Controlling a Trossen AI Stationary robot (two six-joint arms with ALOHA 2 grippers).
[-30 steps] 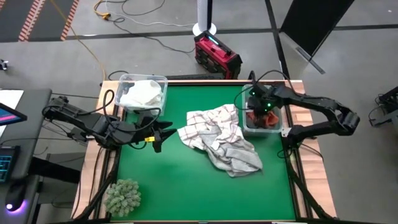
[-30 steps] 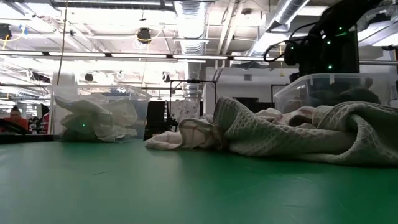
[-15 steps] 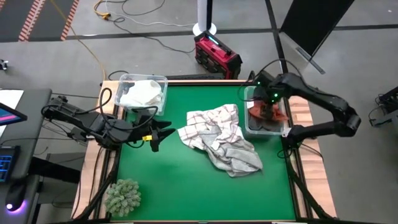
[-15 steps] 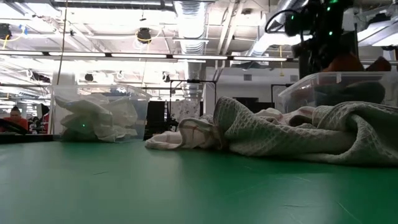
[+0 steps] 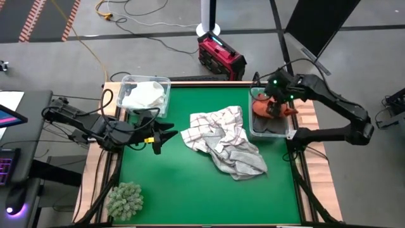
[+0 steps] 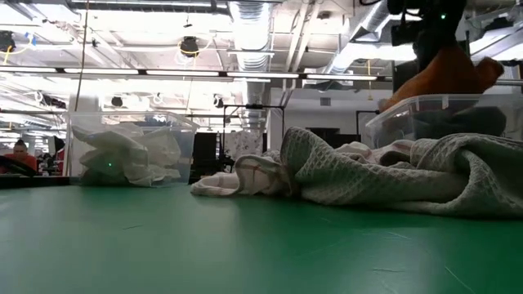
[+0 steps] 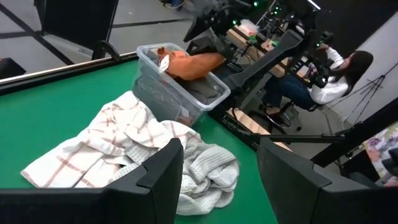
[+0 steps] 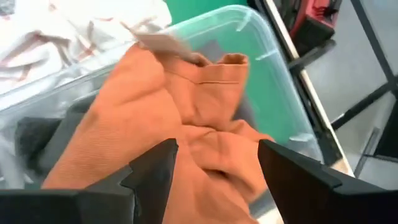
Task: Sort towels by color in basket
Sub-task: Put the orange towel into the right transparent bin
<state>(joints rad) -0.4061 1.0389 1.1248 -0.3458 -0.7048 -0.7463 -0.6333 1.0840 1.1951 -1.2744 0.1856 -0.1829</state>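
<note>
Right pincer [image 5: 276,101]: hung above the clear bin on the right side of the surface; fingers [image 8: 152,171] stood apart, with the rust-orange towel [image 5: 272,107] directly beneath them; whether the cloth still touched them could not be told
Left pincer [image 5: 166,134]: high over the green surface [image 5: 190,183], left of the towel pile; fingers [image 7: 165,171] apart, nothing between them
Rust-orange towel: bunched at the top of the right bin [image 5: 269,130], rising above its rim in the low view; a dark grey cloth [image 7: 202,87] lay under it inside the bin
Towel pile [image 5: 221,142]: on the surface between the two bins; a grid-checked white towel [image 5: 209,130] on top, a light grey waffle towel [image 5: 243,161] beside it, nearer the right bin
Left bin [image 5: 144,95]: clear, at the far left corner; held white towels [image 5: 142,95]
Fuzzy clump [image 5: 124,199]: grey-green, at the near left corner, well apart from the towels
Person [image 7: 323,74]: seated beyond the surface, seen in the left wrist view
</note>
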